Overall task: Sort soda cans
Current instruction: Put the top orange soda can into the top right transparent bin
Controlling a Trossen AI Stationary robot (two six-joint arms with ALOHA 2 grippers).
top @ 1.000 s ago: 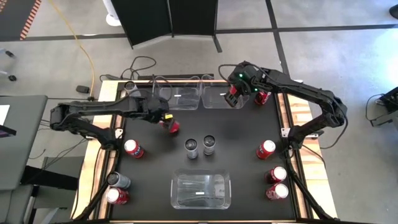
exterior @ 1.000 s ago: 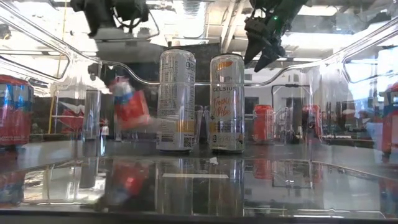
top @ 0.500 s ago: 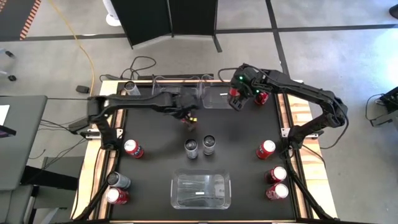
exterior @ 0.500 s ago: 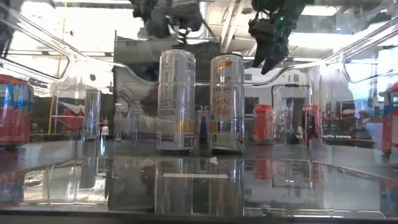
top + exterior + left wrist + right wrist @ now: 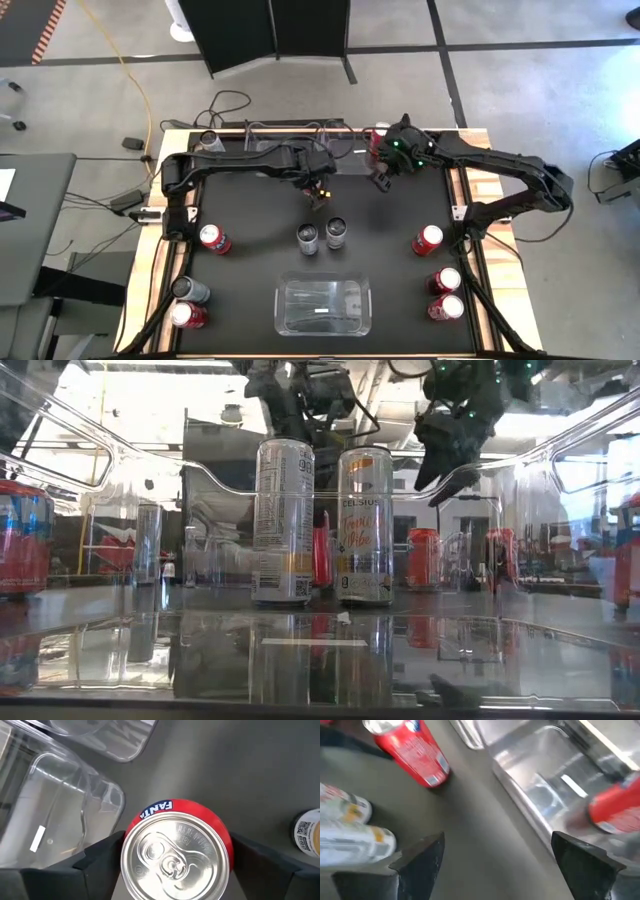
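A red soda can with a silver top stands upright between the fingers of my left gripper, just beyond two tall silver cans at the table's middle. In the low view the red can shows between them, its base down at table level. My right gripper hangs open with nothing in it, above the table just in front of the far right clear bin, in which another red can stands. My left gripper has the red can between its two fingers, one against each side of the can's wall just below the rim. The fingers slant down from above. The can is upright. Whether its base rests on the table I cannot tell.
A clear bin stands at the far left and another at the near middle. Red cans and a silver one stand along the left side. Three red cans stand on the right.
My left gripper has carried the red can from the left part of the table toward its middle, rolling its wrist; the can, tilted before, is now upright behind the silver cans. My right gripper has sunk and come from over the far right bin toward the near edge.
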